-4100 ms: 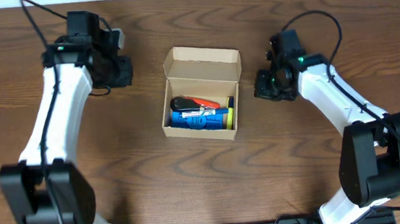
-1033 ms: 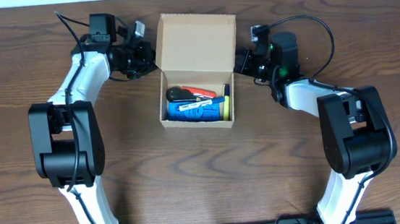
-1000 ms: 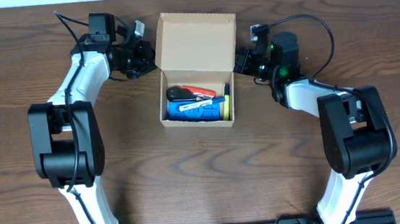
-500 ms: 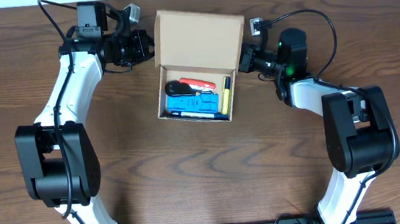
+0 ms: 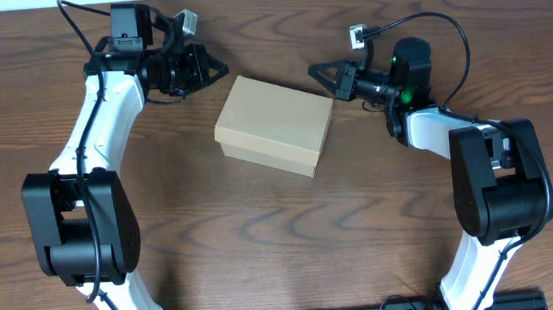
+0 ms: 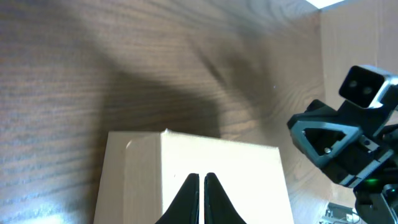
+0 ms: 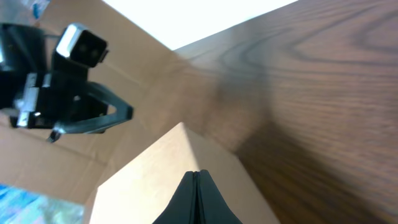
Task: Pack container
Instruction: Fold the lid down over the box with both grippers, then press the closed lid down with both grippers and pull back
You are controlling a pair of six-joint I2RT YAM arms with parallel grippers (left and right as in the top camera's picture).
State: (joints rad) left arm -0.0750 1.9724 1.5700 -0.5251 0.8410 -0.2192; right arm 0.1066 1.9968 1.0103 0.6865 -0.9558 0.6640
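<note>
The box (image 5: 274,125) lies near the middle of the table (image 5: 285,255), a plain tan cardboard block with its lid flat down. It is turned a little askew, so that one corner points toward the left arm. No print or tape shows on its top or on the near side wall. Each arm rises from its base at the near edge, runs up its own side of the table and bends inward beyond the box. The left tool (image 5: 221,67) points right, just off the box's far left corner and not touching it. Its fingers are pressed together to a point, with nothing between them. The right tool (image 5: 315,69) points left toward the far right corner, also apart from the cardboard. Its fingers likewise meet in a narrow tip and hold nothing. Both wrist views look down along these closed tips onto the lid, with the opposite tool beyond. The box's lower part is cut off there, the right wrist view is blurred, and whatever lies inside is hidden.
</note>
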